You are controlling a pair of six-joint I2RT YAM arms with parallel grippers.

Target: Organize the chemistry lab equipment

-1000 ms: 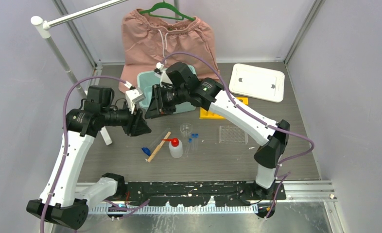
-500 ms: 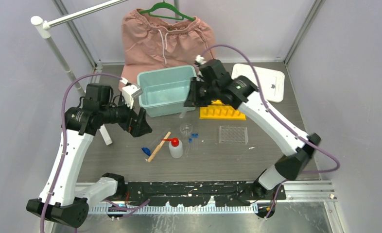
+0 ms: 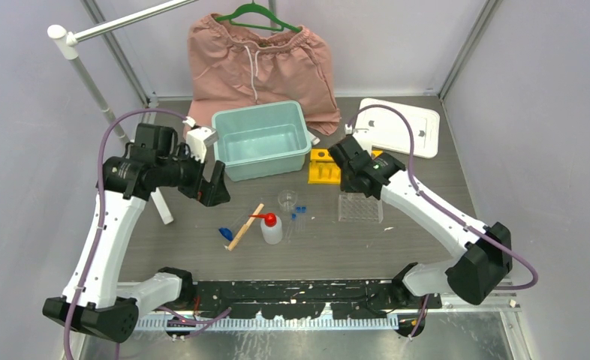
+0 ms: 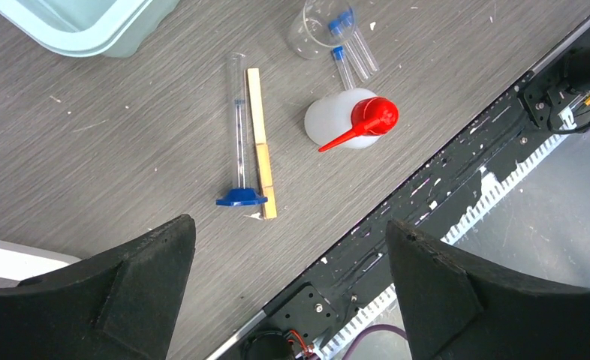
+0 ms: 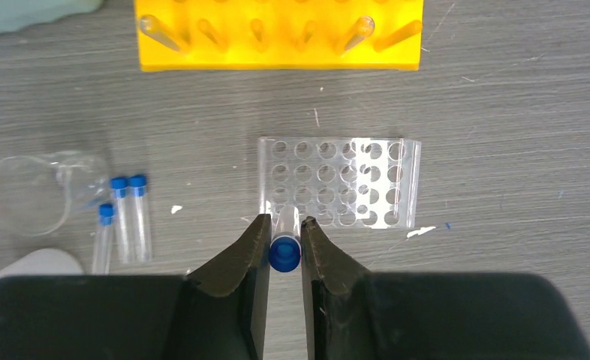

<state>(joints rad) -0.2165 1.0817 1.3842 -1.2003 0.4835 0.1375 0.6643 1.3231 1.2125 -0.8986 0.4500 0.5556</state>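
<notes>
Two racks sit ahead of the right gripper (image 5: 284, 225). Its fingers are pinched on a small blue-capped tube (image 5: 284, 253), with the cap squeezed between the pads. The clear body points forward over the near edge of the clear rack (image 5: 352, 180), though I can't tell if the tip is actually in a hole. Just past that one is the yellow rack (image 5: 277, 56), with a couple of clear tubes standing in it. Off to that gripper's left there's a tiny clear beaker (image 5: 29, 191), and three loose capped tubes (image 5: 138, 217) lie on the table just beside it. The left gripper (image 4: 288, 229) is spread wide with nothing in it, hanging above the table. Out in front of its fingers a thin measuring cylinder (image 4: 238, 112) with a blue foot lies flat, touching a wooden stick (image 4: 259, 127) alongside it. The cylinder has faint printed marks, way too small to read. A bit further out from that hand is the white squeeze bottle (image 4: 337, 120) with the red nozzle. The teal bin (image 3: 262, 139) is just beside the left gripper, on its right.
</notes>
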